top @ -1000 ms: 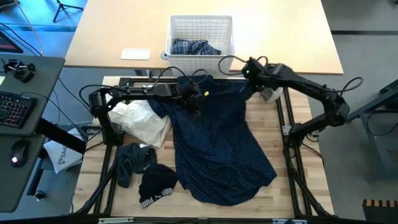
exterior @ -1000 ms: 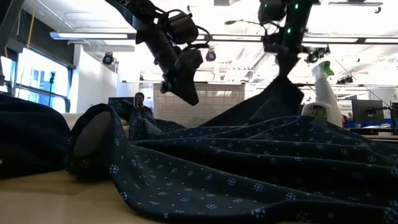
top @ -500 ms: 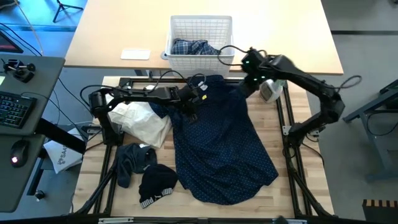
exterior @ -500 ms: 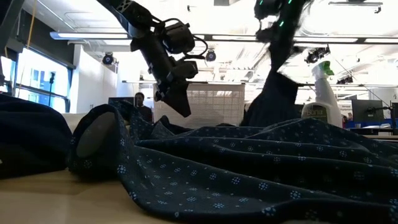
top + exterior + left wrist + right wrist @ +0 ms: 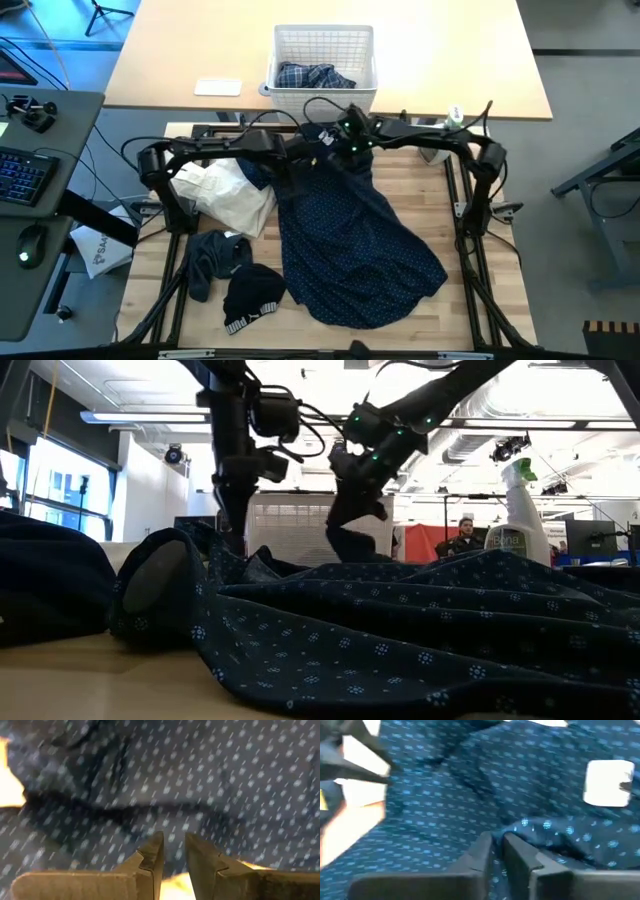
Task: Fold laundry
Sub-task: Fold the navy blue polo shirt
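The navy shirt with tiny white dots (image 5: pixel 350 240) lies spread over the middle of the table, rumpled at its far end (image 5: pixel 400 620). My right gripper (image 5: pixel 345 140) is over that far end, shut on a bit of the shirt. My left gripper (image 5: pixel 287 168) is close beside it on the left. It points straight down (image 5: pixel 228 525) just above the shirt's far left part. Its fingers (image 5: pixel 173 847) are all but shut, with nothing between them. Whether their tips touch the cloth I cannot tell. My right gripper pinches an edge of the shirt's far part (image 5: pixel 525 827) between its two fingers. It comes slanting down from the table's right side. The held bit hangs slack below the fingers (image 5: pixel 345 545), lifted off the table. The remainder of the shirt lies on the table.
A white lattice basket (image 5: pixel 290 45) with a plaid shirt in it stands beyond the far edge. A white cloth (image 5: pixel 225 195) lies at the left. Dark grey pieces (image 5: pixel 212 258) and a black cap (image 5: pixel 255 295) lie near left. A spray bottle (image 5: pixel 518 510) stands far right.
My right gripper has swung down and toward the table's left, carrying the shirt's far right part over onto its far middle. The near part of the shirt has stayed put. My left gripper has tipped from slanting to pointing straight down and shifted slightly left.
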You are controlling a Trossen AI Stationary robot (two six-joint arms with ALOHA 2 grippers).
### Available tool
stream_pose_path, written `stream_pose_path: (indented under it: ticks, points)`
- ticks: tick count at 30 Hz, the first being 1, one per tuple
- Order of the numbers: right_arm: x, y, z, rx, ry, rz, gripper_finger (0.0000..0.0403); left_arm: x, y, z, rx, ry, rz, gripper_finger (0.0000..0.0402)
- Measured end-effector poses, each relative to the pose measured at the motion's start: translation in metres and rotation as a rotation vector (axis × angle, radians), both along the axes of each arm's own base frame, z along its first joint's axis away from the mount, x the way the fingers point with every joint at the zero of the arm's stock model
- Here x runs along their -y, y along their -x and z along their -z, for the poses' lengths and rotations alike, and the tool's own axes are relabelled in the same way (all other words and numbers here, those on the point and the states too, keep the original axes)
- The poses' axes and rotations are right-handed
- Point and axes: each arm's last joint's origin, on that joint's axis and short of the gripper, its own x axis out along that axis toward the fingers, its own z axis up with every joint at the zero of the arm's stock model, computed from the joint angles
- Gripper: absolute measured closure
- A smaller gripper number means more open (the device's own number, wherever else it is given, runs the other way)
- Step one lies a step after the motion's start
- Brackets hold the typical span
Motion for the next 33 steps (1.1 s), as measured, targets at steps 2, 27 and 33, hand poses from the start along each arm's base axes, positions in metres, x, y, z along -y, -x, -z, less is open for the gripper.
stream_pose_path:
  ticks: [2, 27, 33]
  points:
    - [0.002, -0.001, -0.004, 0.034, -0.027, -0.031, 0.0313, 0.001, 0.005, -0.004, -0.023, -0.006, -0.018, 0.0337]
    - [-0.141, 0.164, 0.009, -0.507, -0.510, 0.098, 0.0207, -0.021, -0.047, -0.031, 0.682, 0.020, -0.149, 0.0337]
    - [-0.186, 0.200, 0.041, -0.695, -0.613, 0.232, 0.0228, -0.046, -0.079, -0.025, 0.646, -0.003, -0.105, 0.0337]
